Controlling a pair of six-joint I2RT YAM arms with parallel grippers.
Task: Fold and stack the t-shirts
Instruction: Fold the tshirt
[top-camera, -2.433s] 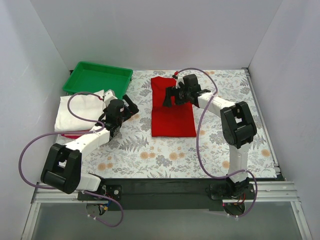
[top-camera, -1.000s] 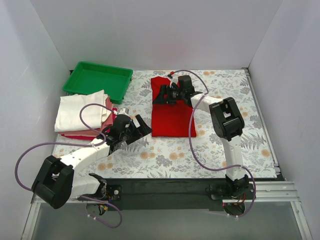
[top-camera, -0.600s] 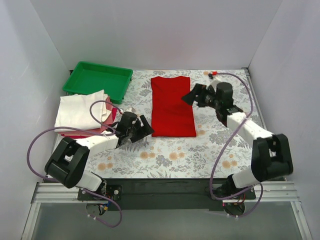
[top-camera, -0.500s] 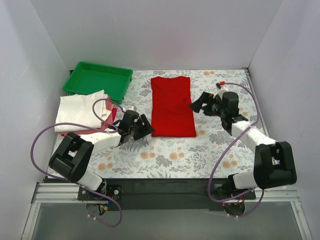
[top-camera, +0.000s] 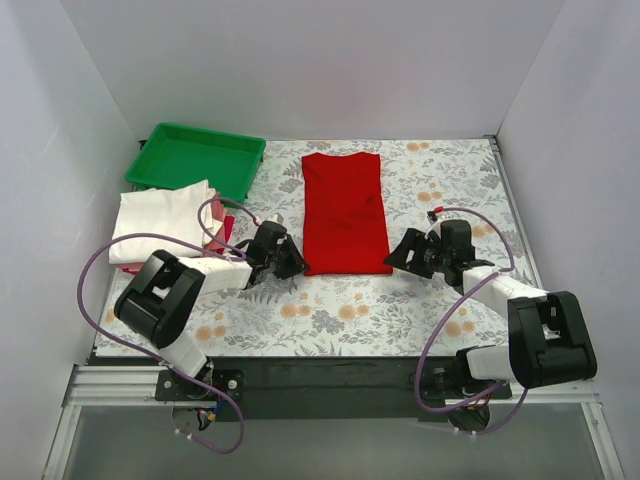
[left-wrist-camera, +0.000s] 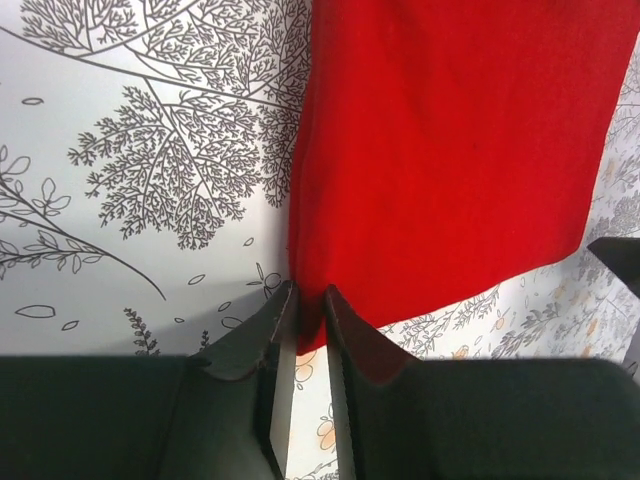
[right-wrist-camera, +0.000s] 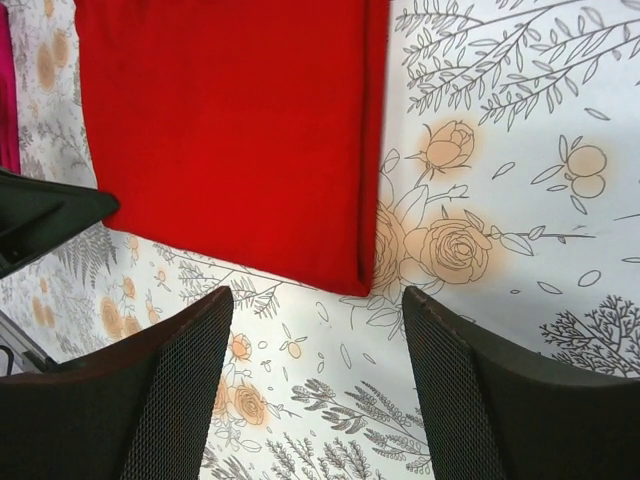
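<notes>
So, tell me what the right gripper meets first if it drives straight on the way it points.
The red shirt: its near right corner lies just ahead of the right gripper, between the open jaws, nearer the right finger. Its height above the cloth is unclear.

You've got one red t-shirt (top-camera: 345, 212) out flat, plus one cream-white t-shirt (top-camera: 160, 218). There are red ones (top-camera: 216, 238) stacked underneath it, can't count those. One green tray (top-camera: 195, 160).

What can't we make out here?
- Top view: how many red shirts lie under the cream t-shirt; it covers them.
- Left wrist: how much red t-shirt the left claw pinches; its fingers hide that.
- Both wrist views: that t-shirt's collar end, cut off by the top edge.
</notes>
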